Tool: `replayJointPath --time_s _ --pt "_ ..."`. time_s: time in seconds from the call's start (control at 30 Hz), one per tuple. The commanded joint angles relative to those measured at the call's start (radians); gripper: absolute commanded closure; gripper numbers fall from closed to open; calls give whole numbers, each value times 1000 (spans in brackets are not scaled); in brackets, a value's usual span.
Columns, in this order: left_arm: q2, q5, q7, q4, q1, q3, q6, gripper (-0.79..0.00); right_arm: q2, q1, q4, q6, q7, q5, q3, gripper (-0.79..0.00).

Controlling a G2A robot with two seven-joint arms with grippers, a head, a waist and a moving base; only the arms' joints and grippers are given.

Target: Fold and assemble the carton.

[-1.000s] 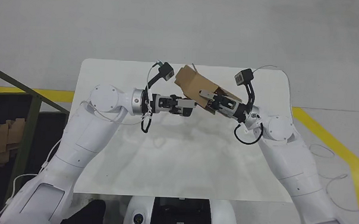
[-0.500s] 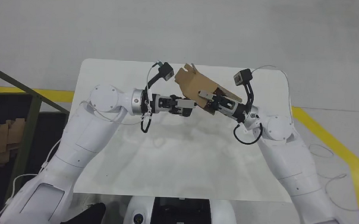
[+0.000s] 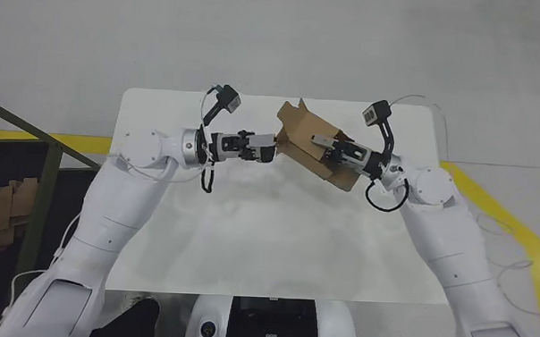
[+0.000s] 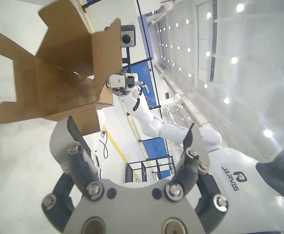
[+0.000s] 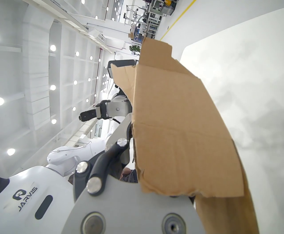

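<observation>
White tabletop lies under both arms in your top view, with pale grey floor around it and a yellow floor line running past on either side. You will find the carton lifted clear of the table, over its far half and a little to the right of centre, tilted, with its flaps hanging loose and its end open towards the left arm. Your right gripper has it: the fingers are clamped on one brown wall, and in the right wrist view that wall stands hard against the one silver finger you can see. Your left gripper sits just beside the carton's open end, at about the same height. Look at the left wrist view and you see its fingers spread wide apart with nothing between them; the carton hangs in front, and one flap reaches down next to a dark fingertip. You cannot tell from these views whether that flap touches the finger.
</observation>
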Motion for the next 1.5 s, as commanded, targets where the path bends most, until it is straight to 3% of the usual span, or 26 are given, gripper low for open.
replayJointPath --time_s 0.0,0.17,0.4,0.73,1.3,1.4,1.47 --pt "4 10 19 1 11 -21 -19 -785 2 3 8 -1 23 10 6 0" --pt "12 72 100 -1 49 -71 -111 -785 8 12 24 2 100 37 24 0" --pt "12 210 244 20 87 -98 -355 -785 17 26 50 24 200 72 49 0" --pt "8 539 438 10 112 -112 -658 -785 32 41 75 55 303 89 78 0" --pt "7 563 460 10 114 -113 -667 -785 34 45 75 62 309 94 86 0" --pt "4 764 533 0 92 -136 -710 -785 34 45 75 62 309 94 86 0" --pt "-7 913 650 52 85 -131 -742 -785 34 45 75 62 309 94 86 0"
